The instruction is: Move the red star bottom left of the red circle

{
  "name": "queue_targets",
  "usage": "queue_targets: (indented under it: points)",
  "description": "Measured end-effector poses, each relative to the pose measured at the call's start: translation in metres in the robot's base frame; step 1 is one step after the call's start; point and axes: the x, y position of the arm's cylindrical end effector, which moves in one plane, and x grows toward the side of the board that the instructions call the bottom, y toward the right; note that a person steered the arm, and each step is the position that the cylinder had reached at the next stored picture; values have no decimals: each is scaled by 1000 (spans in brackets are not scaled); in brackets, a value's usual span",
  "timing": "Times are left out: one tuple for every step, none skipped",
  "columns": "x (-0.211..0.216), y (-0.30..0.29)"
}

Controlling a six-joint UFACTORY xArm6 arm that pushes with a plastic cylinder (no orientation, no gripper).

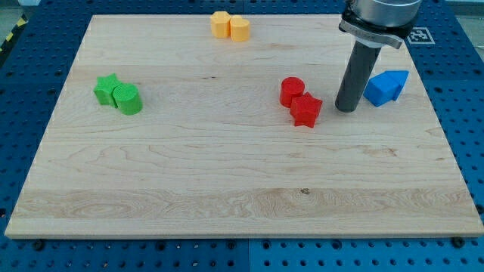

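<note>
no pincer here; my tip (345, 110) sits right of the red star (306, 110). best to push left, skirting below the red circle (291, 91).

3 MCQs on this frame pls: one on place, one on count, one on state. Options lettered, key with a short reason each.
1. Where is my tip relative to the red star?
A. to the view's right of it
B. to the view's left of it
C. on top of it

2. How many yellow blocks are on the board?
A. one
B. two
C. four

3. How do the red star and red circle stand to each other?
A. far apart
B. stacked
C. side by side, touching or nearly so

Key:
1 A: my tip sits between the red star and the blue blocks, apart from the star.
2 B: two yellow blocks sit paired at the view's top edge of the board.
3 C: the star lies just below and right of the red circle, no clear gap showing.
</note>
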Motion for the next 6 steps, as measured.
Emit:
queue_targets:
  points:
    - [3,-4]
    - [8,-30]
    - [8,-61]
    - [8,-82]
    - [8,-73]
    - [8,-29]
